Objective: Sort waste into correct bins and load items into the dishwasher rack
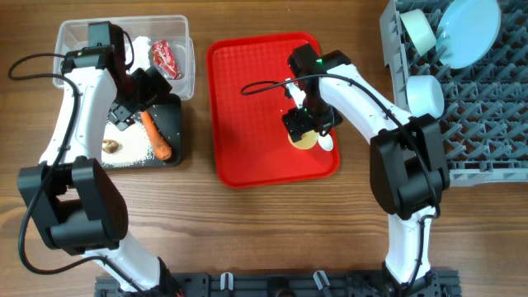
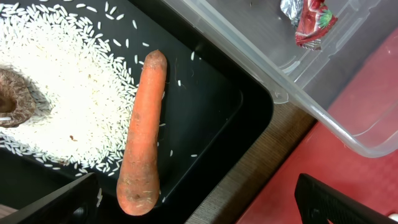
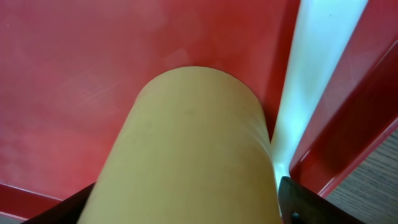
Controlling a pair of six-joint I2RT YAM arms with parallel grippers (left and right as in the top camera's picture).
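Overhead, both arms rise from the near edge of the surface (image 1: pixel 272 231) and bend out over it. The left arm reaches over the black tray (image 1: pixel 169 132), its tool (image 1: pixel 140 101) hanging spread wide, with nothing between the fingers (image 2: pixel 56 202). The right arm folds back toward the middle, its tool (image 1: pixel 304 125) low over the red tray (image 1: pixel 247 107). Its jaws stand on either side of the yellow cup (image 3: pixel 193 149); whether they press on it I cannot tell.

The black tray holds a carrot (image 2: pixel 143 137) lying lengthwise, a spread of rice (image 2: pixel 62 81) touching its side, and a brown lump (image 2: pixel 12 96) at the rice's outer edge. Just beyond, touching the black tray, sits the clear tub (image 1: pixel 188 58), with a red wrapper (image 1: pixel 166 58) and a white tissue (image 1: pixel 139 45) inside.

On the red tray the cup sits near the right wall, and the white spoon (image 1: pixel 326 143) lies just beside it against that wall.

Farther right stands the grey rack (image 1: pixel 487 124). A light blue bowl (image 1: pixel 425 92) sits at its left edge. Behind that, in the far corner, a pale green bowl (image 1: pixel 418 29) and a pale blue plate (image 1: pixel 470 31) stand tilted side by side.
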